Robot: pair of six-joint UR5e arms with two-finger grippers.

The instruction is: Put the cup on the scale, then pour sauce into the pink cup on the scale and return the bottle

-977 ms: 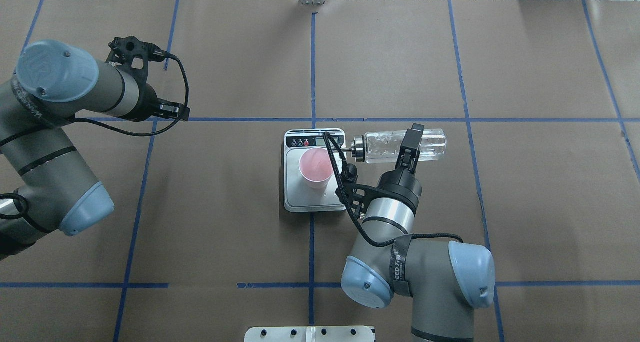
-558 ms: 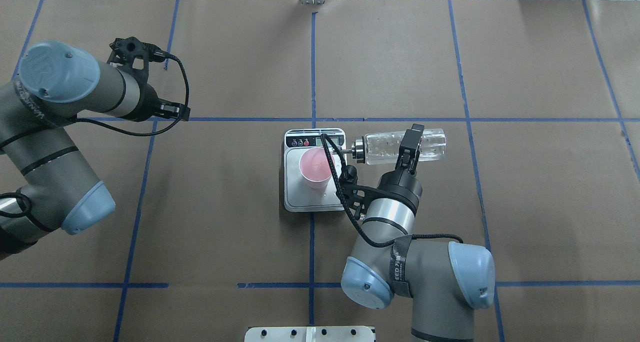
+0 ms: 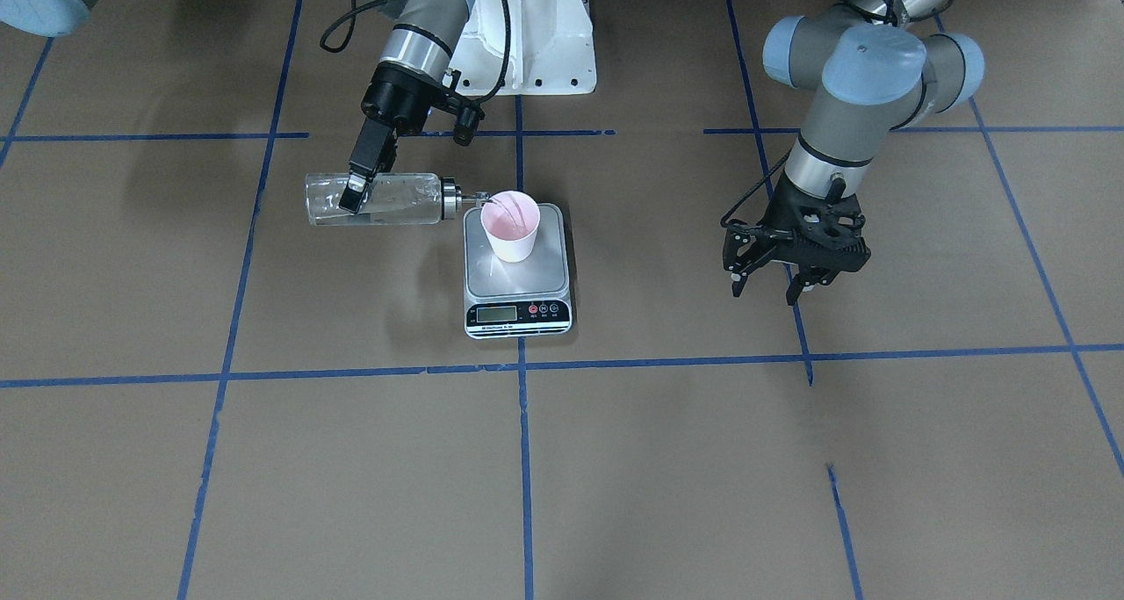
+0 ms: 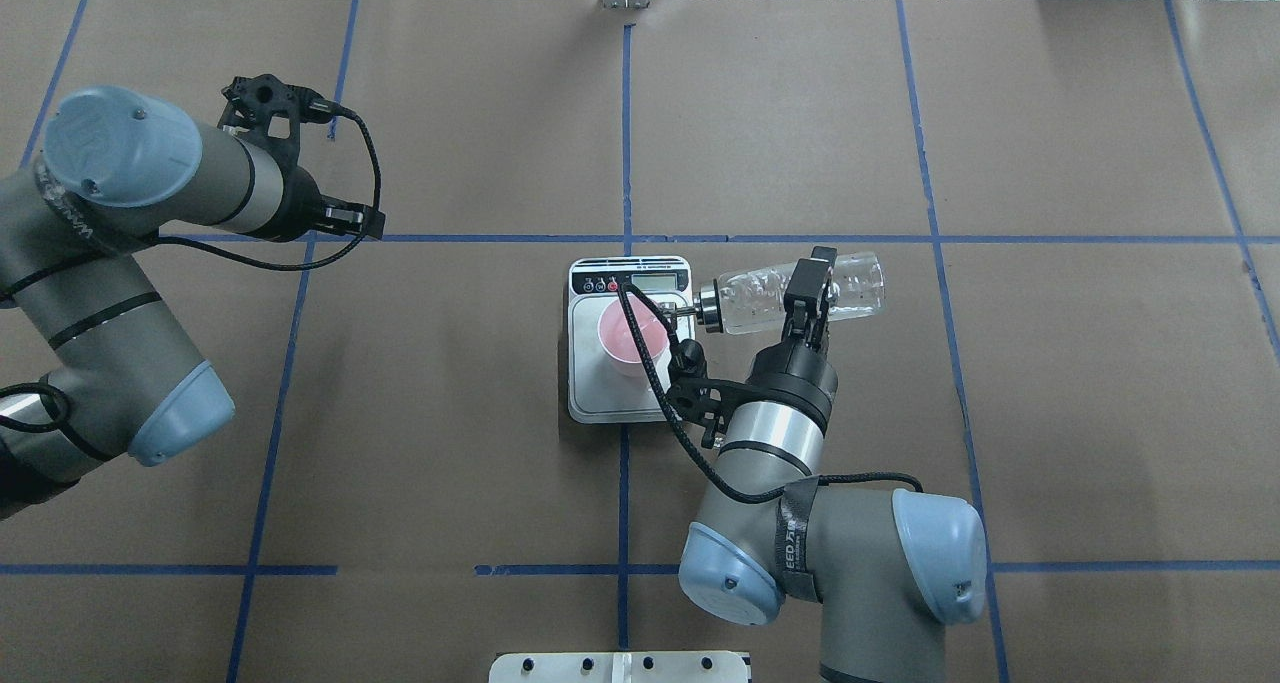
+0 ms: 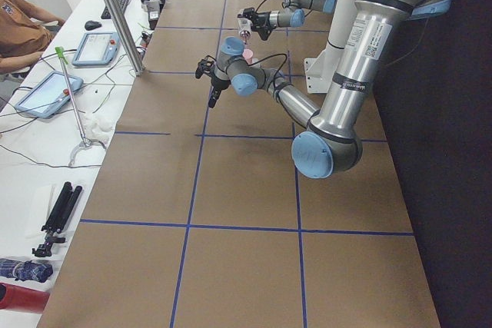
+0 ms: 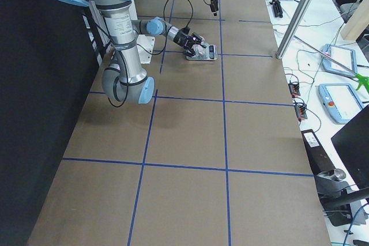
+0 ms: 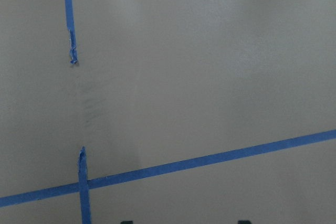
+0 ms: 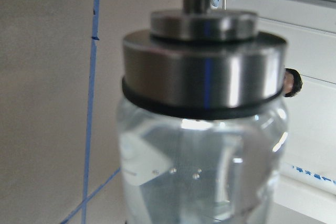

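Observation:
The pale pink cup (image 3: pixel 511 224) (image 4: pixel 630 335) stands upright on the silver scale (image 3: pixel 516 297) (image 4: pixel 615 400) near the table's middle. My right gripper (image 3: pixel 356 187) (image 4: pixel 806 288) is shut on the clear glass bottle (image 3: pixel 399 200) (image 4: pixel 850 283), held about level on its side. Its silver cap (image 3: pixel 451 197) (image 4: pixel 708 303) and spout point over the cup's rim. Clear sauce (image 8: pixel 199 177) shows in the glass in the right wrist view, behind the cap (image 8: pixel 205 72). My left gripper (image 3: pixel 773 284) is open and empty, hanging over bare table far from the scale.
Brown paper with blue tape lines (image 4: pixel 626 133) covers the table. A white robot base plate (image 3: pixel 536 46) sits at the robot's side. Operators' tablets and cables (image 5: pixel 54 90) lie beyond the table's far edge. The left wrist view shows only paper and tape (image 7: pixel 173 166).
My right arm has shifted the bottle a little toward the cup and tipped it further, its spout now over the cup's rim. My left arm has barely moved.

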